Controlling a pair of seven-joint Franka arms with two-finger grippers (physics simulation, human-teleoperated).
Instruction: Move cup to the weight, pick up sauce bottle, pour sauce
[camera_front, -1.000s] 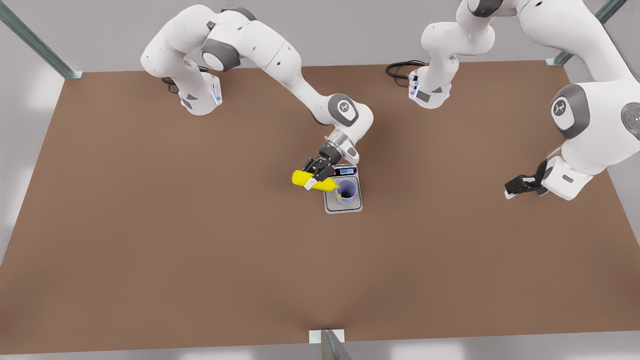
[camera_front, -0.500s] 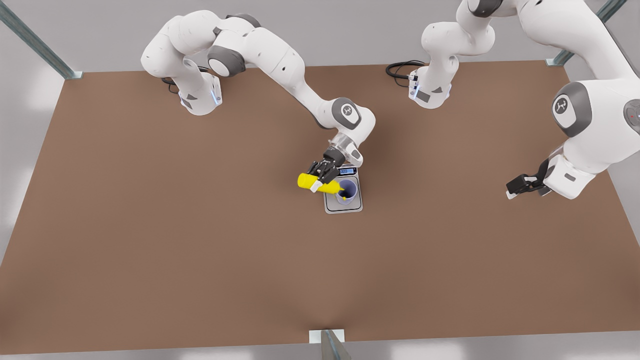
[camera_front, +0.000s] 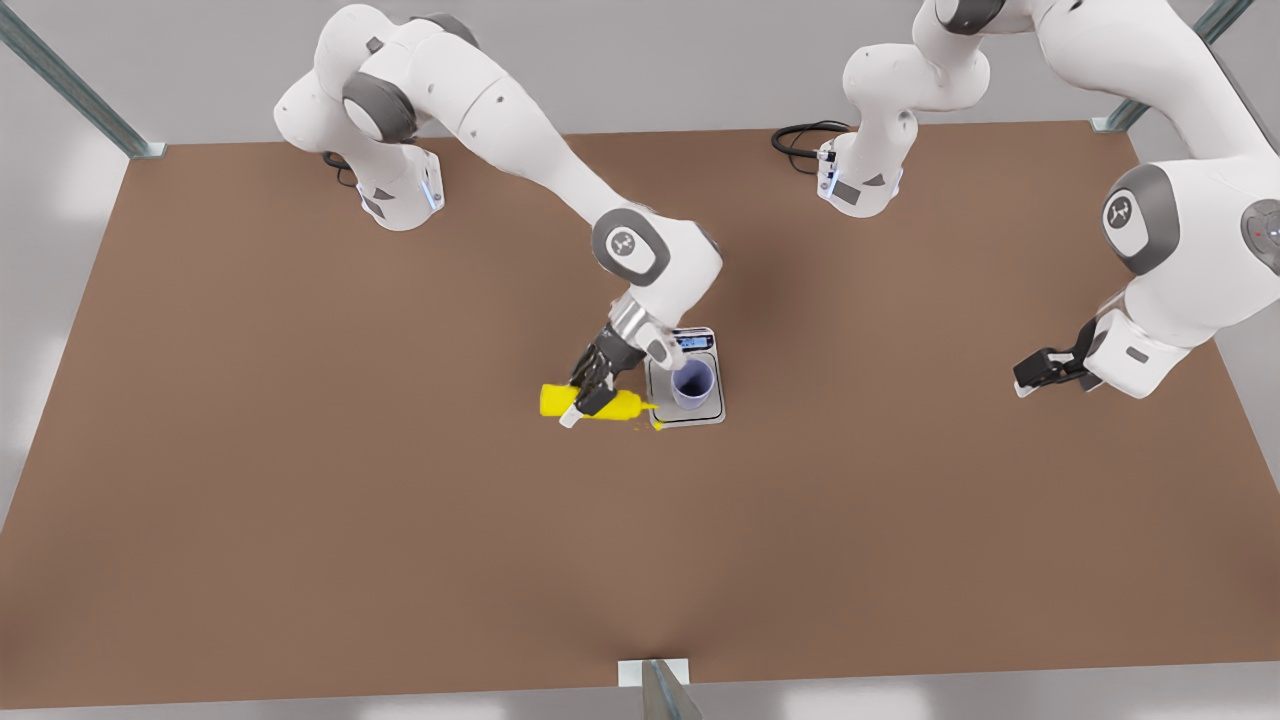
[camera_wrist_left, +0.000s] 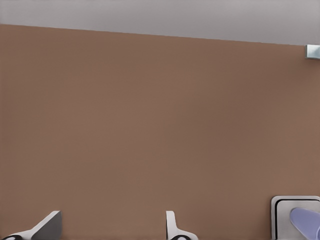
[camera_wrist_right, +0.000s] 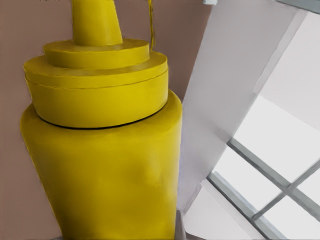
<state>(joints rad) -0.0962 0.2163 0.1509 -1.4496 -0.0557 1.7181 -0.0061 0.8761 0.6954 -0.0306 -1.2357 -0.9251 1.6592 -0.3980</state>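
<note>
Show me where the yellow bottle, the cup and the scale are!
yellow bottle (camera_front: 618, 404): front view, on its body beside the gripper.
cup (camera_front: 692, 384): front view, inside its round rim.
scale (camera_front: 694, 341): front view, on its blue display.

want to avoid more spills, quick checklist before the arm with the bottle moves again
1. Right gripper shut on the sauce bottle: ok.
2. Cup upright on the weight: ok.
3. Nozzle over the cup's mouth: not ok, it points at the weight's edge on the front view's left.
4. No sauce outside the cup: not ok, yellow specks by the weight's corner.
5. Left gripper open, waiting apart: ok.
</note>
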